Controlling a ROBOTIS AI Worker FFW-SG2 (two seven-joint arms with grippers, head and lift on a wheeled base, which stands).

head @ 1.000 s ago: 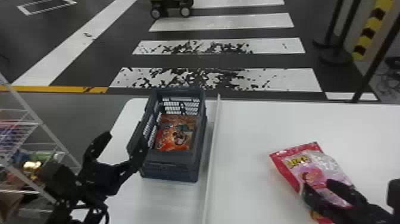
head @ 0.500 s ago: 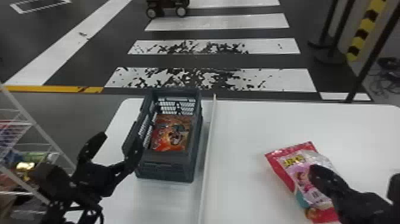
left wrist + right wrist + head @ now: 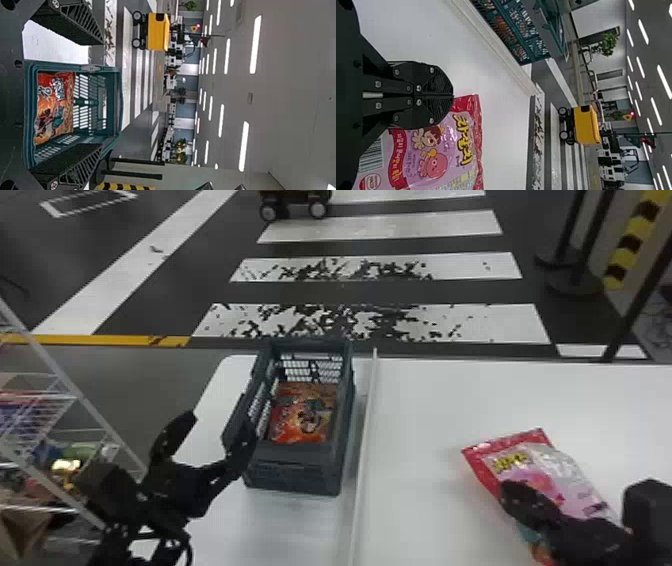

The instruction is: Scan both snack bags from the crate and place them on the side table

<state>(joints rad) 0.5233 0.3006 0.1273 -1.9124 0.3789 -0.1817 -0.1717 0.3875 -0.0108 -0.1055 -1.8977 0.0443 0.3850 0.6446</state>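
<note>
Where the crate (image 3: 297, 477) stands: on the white counter (image 3: 450, 400), orange bag (image 3: 300, 420) inside.
Where the pink bag (image 3: 575, 480) lies: flat on the counter, right of the crate, beyond the white strip (image 3: 366, 430).
Left claw (image 3: 217, 425): released, at the crate's left side.
Right claw (image 3: 517, 490): clenched, fingers together, right of the crate, over the pink bag.

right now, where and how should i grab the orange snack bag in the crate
Probably by its middle, coming down from above: the orange snack bag lies printed side up, low inside the open-topped crate, whose walls stand close on its sides. The left tool, its fingers apart, looks best placed.
</note>
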